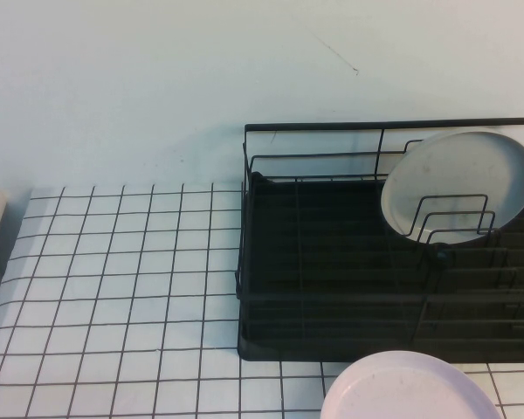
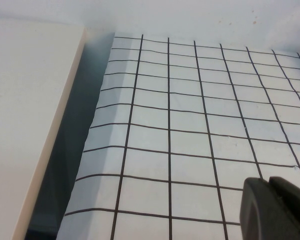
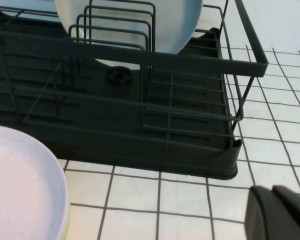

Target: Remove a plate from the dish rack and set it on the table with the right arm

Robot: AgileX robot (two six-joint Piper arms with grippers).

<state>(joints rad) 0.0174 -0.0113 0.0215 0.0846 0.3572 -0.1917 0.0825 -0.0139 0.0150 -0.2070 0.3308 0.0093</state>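
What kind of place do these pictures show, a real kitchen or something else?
Probably a staged test bench, not a real kitchen. A black wire dish rack holding one grey-blue plate stands on a grid-lined table before a bare wall. The left gripper and right gripper hover low over that table.

Two plates, one grey-blue plate (image 1: 458, 186) in one black dish rack (image 1: 332, 288), one pinkish-white plate (image 1: 409, 388) on one gridded table (image 1: 113, 288).

Matte plate (image 1: 458, 179) in black wire dish rack (image 1: 332, 131) with ribbed tray.
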